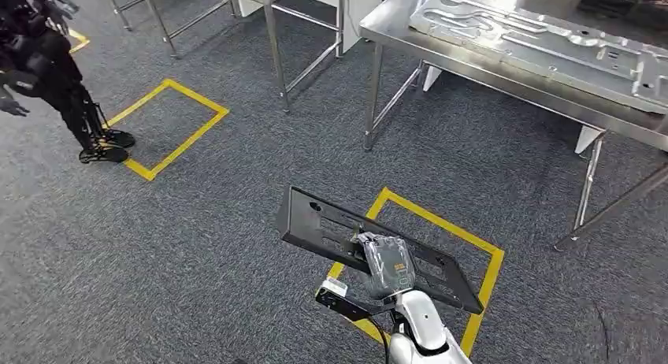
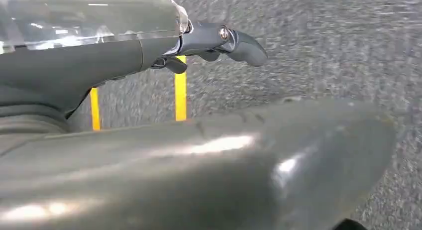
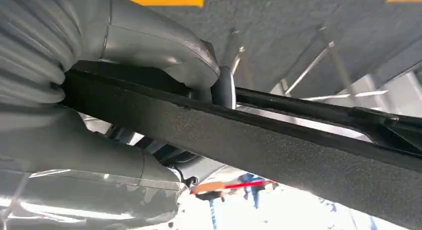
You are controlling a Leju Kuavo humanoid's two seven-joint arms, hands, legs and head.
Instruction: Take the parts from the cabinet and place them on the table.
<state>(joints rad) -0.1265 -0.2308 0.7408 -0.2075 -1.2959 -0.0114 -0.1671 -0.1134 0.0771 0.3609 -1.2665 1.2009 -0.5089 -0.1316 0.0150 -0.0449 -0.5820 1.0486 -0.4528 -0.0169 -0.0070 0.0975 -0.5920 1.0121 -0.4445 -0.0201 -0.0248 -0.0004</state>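
A long flat black panel part hangs over the carpet, and my right hand grips it near its middle. In the right wrist view the same black part runs across the picture, clamped between my thumb and my fingers beneath it. My left hand hangs above the grey carpet with its fingers stretched out and nothing in it. The steel table stands ahead to the right and carries a large silver stamped metal part.
A yellow floor square lies beneath the held part, and another lies to the left. A black humanoid robot stands at the far left. Further steel table legs stand at the back.
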